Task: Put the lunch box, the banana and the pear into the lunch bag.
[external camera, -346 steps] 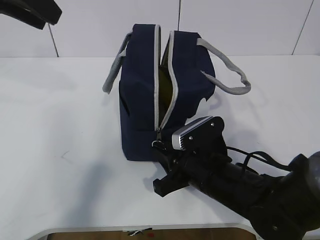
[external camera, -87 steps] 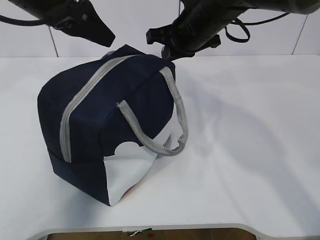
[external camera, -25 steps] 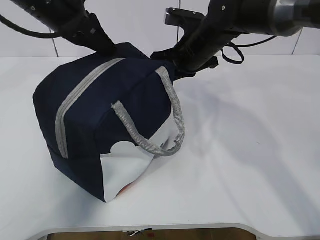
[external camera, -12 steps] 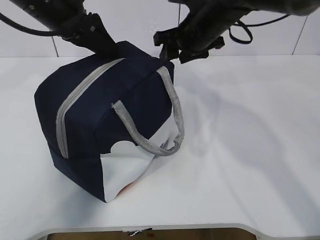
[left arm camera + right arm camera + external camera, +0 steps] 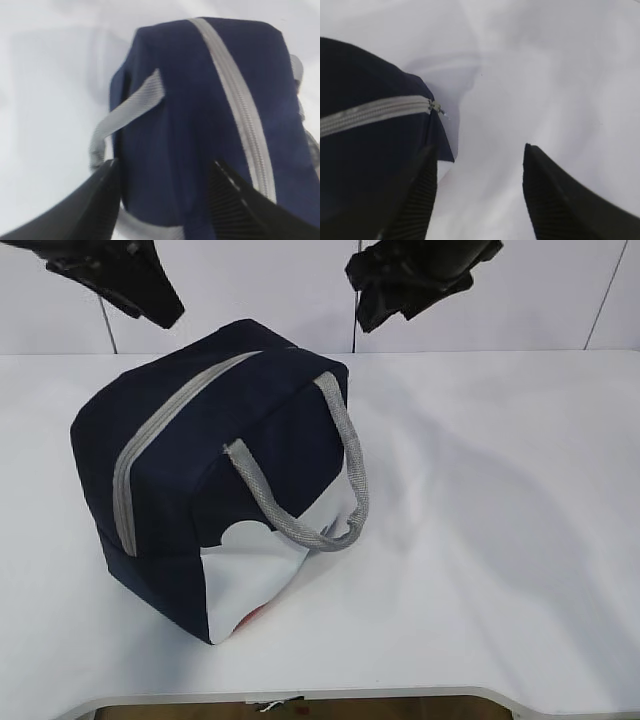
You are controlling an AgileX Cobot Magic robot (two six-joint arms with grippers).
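Lunch bag (image 5: 215, 475) sits zipped on table (image 5: 480, 540), left end effector (image 5: 162, 200) and right end effector (image 5: 477, 195) spread wide above.

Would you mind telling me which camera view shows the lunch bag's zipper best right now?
The exterior view: the grey zipper runs closed across the top of the lunch bag and down its near end, mostly visible. The left wrist view shows a blurred stretch along the top; the right wrist view shows only one end with its small pull.
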